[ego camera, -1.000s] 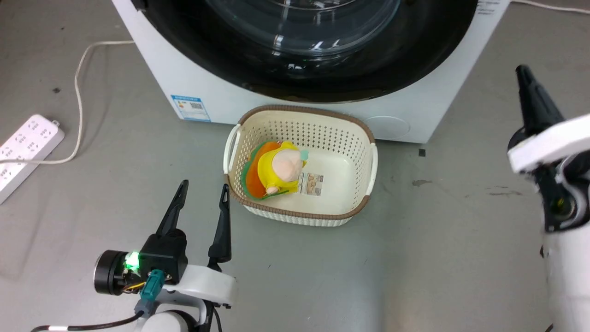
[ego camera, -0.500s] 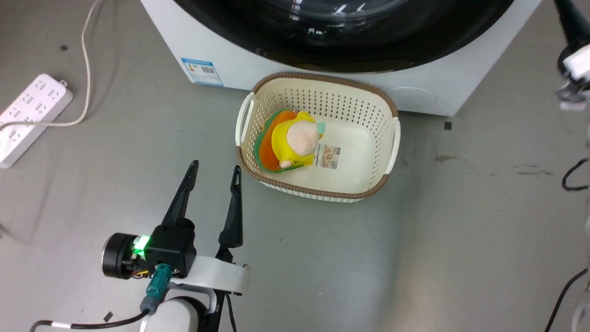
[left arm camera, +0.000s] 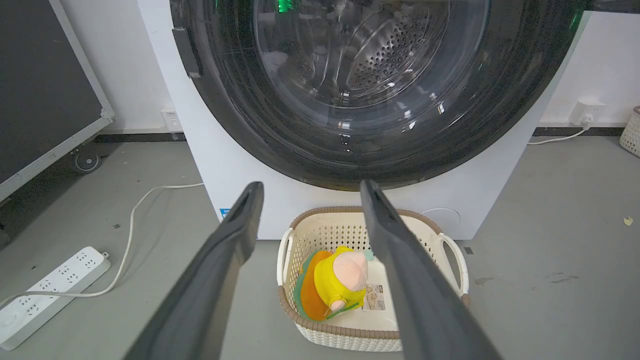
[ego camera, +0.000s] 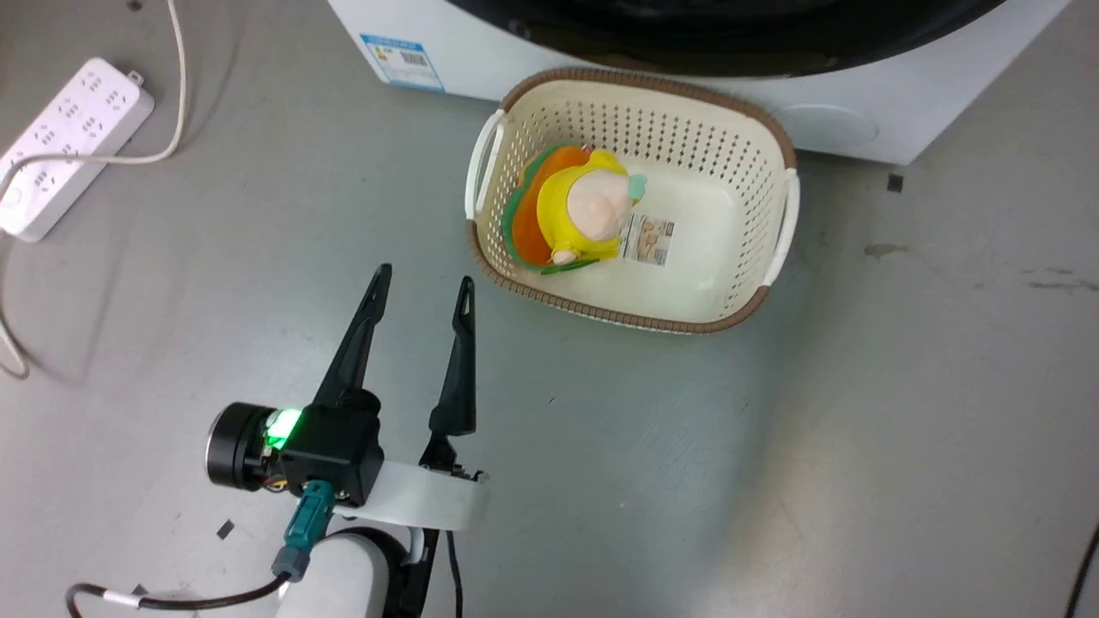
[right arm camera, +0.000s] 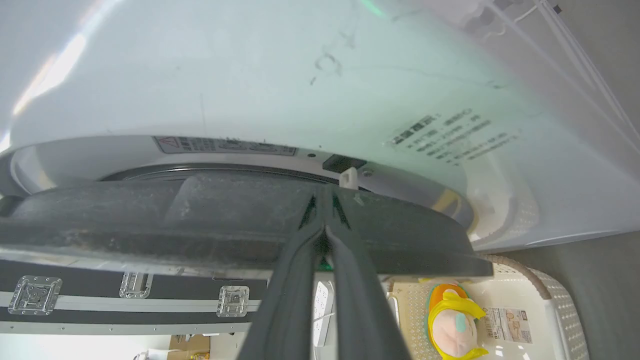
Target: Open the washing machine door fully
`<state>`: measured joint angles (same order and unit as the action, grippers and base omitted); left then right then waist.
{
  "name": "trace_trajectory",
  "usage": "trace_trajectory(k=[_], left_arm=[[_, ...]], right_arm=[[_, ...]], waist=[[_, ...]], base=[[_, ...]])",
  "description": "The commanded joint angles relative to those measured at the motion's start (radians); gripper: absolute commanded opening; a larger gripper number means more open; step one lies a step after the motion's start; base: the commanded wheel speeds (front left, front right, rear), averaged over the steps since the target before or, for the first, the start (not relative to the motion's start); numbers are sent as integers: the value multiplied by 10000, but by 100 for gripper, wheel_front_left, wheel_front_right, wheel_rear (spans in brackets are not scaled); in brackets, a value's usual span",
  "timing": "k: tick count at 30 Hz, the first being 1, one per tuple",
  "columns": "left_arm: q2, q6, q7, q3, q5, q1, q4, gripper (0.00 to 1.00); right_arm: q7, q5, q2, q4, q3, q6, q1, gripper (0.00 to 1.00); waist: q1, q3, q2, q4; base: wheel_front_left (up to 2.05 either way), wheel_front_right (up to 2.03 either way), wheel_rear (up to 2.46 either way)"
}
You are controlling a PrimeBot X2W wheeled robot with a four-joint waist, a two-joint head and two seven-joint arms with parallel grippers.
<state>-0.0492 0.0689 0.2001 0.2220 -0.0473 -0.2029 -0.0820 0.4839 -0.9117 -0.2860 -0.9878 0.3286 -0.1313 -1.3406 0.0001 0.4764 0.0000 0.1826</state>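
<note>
The door [right arm camera: 150, 220] is touched at its rim by the clenched right tool [right arm camera: 325, 227].
The door is seen on the washer [ego camera: 481, 51] front, above a blue label [ego camera: 402, 62] whose print cannot be read. The left tool [ego camera: 425, 275] is held released over the floor [ego camera: 773, 472], near a basket [ego camera: 635, 319].

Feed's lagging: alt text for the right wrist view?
The right gripper, fingers closed together, has its tips at the rim of the washing machine door, the white washing machine behind it. A cream basket holding a plush toy sits lower right.
</note>
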Motion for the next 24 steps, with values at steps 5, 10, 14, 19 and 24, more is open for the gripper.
trace_trajectory(k=[5,10,14,19,24], left_arm=[[-9,117,201,179,-45,-298,-111,100],[-9,156,305,291,-84,-427,-144,100],[-10,254,389,409,-153,-542,-179,100],[-10,338,493,482,-174,-539,-116,100],[-11,282,617,502,-134,-365,187,100]], right_arm=[[501,-497,-373,-880,240,4,-1080,0],[1146,-906,-565,-1477,518,5,-1776,0],[2095,-1269,-616,-1903,811,5,-1979,0],[2803,-1407,-748,-2416,948,5,-1933,0],[3668,-1805,-546,-3017,1136,6,-1336,0]], waist=[[-1,358,0,190],[-1,614,0,356],[-1,746,0,486],[-1,636,0,516],[-1,-158,0,352]], base=[[0,0,0],[0,0,0],[0,0,0],[0,0,0],[0,0,0]])
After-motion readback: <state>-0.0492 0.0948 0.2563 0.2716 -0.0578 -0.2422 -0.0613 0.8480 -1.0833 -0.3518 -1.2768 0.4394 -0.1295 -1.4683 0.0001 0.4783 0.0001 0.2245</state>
